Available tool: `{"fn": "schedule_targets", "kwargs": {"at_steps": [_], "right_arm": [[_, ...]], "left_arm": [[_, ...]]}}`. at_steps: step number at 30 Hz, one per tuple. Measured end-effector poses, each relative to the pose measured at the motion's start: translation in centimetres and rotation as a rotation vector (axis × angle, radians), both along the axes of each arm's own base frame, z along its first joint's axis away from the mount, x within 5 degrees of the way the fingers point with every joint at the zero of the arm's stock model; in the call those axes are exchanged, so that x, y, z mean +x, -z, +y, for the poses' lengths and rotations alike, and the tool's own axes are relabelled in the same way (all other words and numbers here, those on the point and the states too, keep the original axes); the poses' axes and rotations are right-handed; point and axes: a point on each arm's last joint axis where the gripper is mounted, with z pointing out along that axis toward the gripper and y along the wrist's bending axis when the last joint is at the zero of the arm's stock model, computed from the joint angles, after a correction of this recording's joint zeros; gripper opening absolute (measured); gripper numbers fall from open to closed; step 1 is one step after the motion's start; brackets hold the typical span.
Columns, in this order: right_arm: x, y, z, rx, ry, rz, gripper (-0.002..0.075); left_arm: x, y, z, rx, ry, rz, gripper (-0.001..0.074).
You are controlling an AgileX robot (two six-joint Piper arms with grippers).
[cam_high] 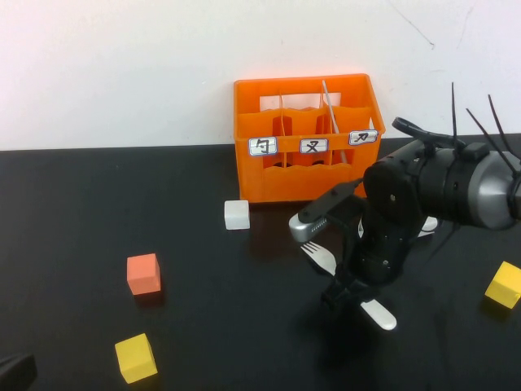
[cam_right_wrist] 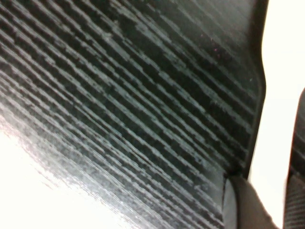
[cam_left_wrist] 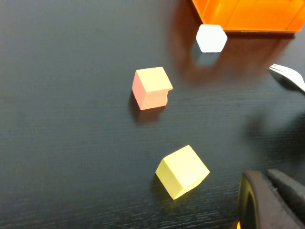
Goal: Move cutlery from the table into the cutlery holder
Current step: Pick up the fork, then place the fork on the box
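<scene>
Right gripper (cam_high: pixel 352 287) holding fork low over black table (cam_high: pixel 73 212), handle running diagonally between the fingers; orange holder (cam_high: pixel 305 138) just behind; left gripper (cam_left_wrist: pixel 267 202) parked far off, state unclear.

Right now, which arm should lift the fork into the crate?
Right. The right claw holds the fork, just in front of the cutlery holder. The left claw is at the table's near left corner, far from both.

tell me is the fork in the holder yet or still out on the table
Out: the fork is held just above the table, before the cutlery holder, in the right gripper.
</scene>
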Motion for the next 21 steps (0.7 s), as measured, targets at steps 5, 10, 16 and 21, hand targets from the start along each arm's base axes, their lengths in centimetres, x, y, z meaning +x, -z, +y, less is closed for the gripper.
{"fn": "schedule_targets", "kwargs": {"at_steps": [5,10,16,21], "right_arm": [[-0.1,-0.5,-0.1,0.004,-0.006,-0.004,0.0163],[-0.6,-2.6,-0.1,0.062,-0.003,-0.041,0.0163],[-1.3,-7.4,0.4,0.235,-0.054,-0.158,0.0163],[-1.7,-10.5,0.9,0.380,-0.095,-0.262,0.0163]], "left_arm": [[0.0,0.0,0.0,0.001,0.000,0.000,-0.0001],[0.0,0.0,0.0,-0.001,0.000,-0.003,-0.0001],[0.0,0.0,0.0,-0.001,0.000,-0.003,-0.0001],[0.0,0.0,0.0,-0.001,0.000,-0.003,-0.0001]]}}
